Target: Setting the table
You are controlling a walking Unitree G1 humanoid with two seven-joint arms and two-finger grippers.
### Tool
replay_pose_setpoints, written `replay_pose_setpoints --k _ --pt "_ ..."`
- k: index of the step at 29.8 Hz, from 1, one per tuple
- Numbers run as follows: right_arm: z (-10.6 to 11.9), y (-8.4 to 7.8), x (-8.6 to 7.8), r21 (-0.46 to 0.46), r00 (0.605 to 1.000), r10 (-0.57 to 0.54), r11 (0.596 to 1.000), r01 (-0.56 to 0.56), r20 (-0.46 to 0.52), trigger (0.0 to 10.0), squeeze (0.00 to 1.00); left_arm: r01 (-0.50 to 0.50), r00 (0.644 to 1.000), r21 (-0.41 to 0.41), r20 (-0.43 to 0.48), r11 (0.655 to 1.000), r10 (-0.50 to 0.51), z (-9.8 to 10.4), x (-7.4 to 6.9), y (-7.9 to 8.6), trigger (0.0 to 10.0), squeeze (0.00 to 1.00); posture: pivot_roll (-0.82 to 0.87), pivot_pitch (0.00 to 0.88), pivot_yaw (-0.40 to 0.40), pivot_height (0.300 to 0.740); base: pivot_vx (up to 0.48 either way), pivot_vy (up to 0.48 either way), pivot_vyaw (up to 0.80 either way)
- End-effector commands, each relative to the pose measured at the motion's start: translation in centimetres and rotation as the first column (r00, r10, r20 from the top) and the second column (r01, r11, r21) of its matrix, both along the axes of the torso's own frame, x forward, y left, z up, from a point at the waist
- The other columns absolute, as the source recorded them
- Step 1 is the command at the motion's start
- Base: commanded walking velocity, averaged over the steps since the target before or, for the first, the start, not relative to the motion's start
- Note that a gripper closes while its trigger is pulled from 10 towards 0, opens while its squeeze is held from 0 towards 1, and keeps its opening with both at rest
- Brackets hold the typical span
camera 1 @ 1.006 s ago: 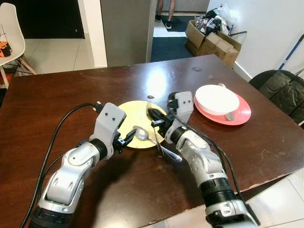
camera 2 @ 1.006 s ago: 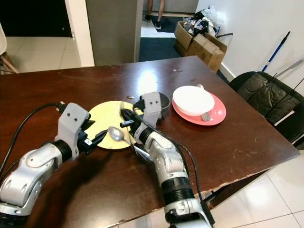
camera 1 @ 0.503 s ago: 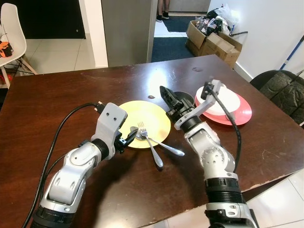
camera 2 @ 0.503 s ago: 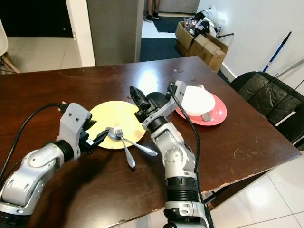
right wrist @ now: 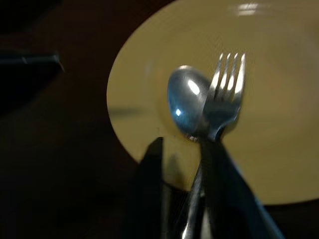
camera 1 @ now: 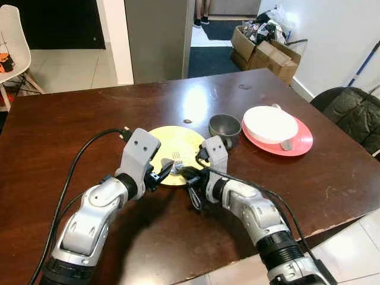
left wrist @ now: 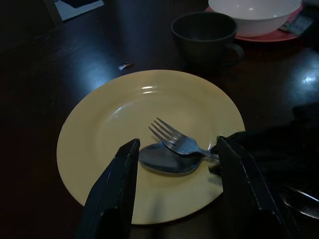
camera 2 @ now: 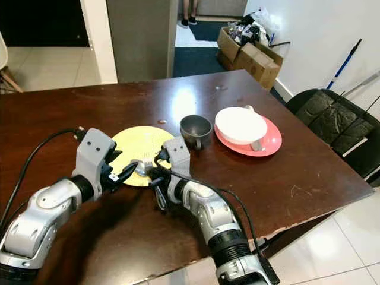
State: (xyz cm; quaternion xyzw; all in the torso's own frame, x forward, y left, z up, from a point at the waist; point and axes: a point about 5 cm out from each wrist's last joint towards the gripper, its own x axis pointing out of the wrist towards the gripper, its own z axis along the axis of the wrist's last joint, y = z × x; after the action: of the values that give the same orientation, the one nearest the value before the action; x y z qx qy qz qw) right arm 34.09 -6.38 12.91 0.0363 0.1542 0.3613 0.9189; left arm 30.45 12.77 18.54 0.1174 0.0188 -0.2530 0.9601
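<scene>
A yellow plate point(camera 1: 172, 142) lies on the dark wooden table point(camera 1: 71, 130). A fork point(left wrist: 174, 139) and a spoon point(left wrist: 164, 160) rest with their heads on the plate's near rim, the fork across the spoon, handles running off toward me. My left gripper point(camera 1: 163, 173) is open, low over that rim, its fingers point(left wrist: 117, 184) either side of the spoon bowl. My right gripper point(camera 1: 193, 187) is down at the handles, just off the plate's front edge. It is open, with the fork's handle between its blurred fingers point(right wrist: 222, 184).
A dark grey cup point(camera 1: 224, 126) stands right of the yellow plate. Beyond it a white bowl point(camera 1: 271, 123) sits on a pink plate point(camera 1: 300, 145). A black chair point(camera 1: 350, 113) is at the table's right, a white chair point(camera 1: 12, 35) far left, cardboard boxes point(camera 1: 267, 50) behind.
My right arm has swung down from beside the cup to the cutlery handles at the plate's front edge. The left gripper has stayed over the spoon's bowl.
</scene>
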Motion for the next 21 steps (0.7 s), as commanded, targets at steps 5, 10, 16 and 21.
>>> replay_pose_setpoints --k 5,10,16,21 --pt "-0.9 0.2 -0.1 -0.003 0.998 0.01 1.0 -0.01 -0.066 10.0 1.0 0.0 1.0 0.009 -0.008 1.0 0.0 -0.4 -0.3 -0.1 10.0 0.0 0.09 0.05 0.002 0.74 0.0 0.0 0.0" --pt "-1.5 0.3 0.3 -0.081 0.997 0.024 0.996 -0.03 -0.071 10.0 0.0 0.001 1.0 0.009 -0.005 1.0 -0.001 -0.4 -0.2 -0.1 10.0 0.0 0.09 0.049 -0.003 0.74 0.0 0.0 0.0" --pt "-0.9 -0.2 1.1 -0.116 0.998 -0.003 0.993 -0.005 -0.062 10.0 0.0 -0.002 1.0 0.007 -0.005 1.0 0.002 -0.4 -0.3 -0.1 10.0 0.0 0.09 0.052 -0.007 0.74 0.0 0.0 0.0" --pt "-1.1 -0.6 1.3 -0.117 0.996 -0.016 0.993 0.005 -0.085 10.0 0.0 0.0 1.0 0.005 -0.007 1.0 0.0 -0.5 -0.3 -0.2 10.0 0.0 0.08 0.055 -0.008 0.74 0.0 0.0 0.0"
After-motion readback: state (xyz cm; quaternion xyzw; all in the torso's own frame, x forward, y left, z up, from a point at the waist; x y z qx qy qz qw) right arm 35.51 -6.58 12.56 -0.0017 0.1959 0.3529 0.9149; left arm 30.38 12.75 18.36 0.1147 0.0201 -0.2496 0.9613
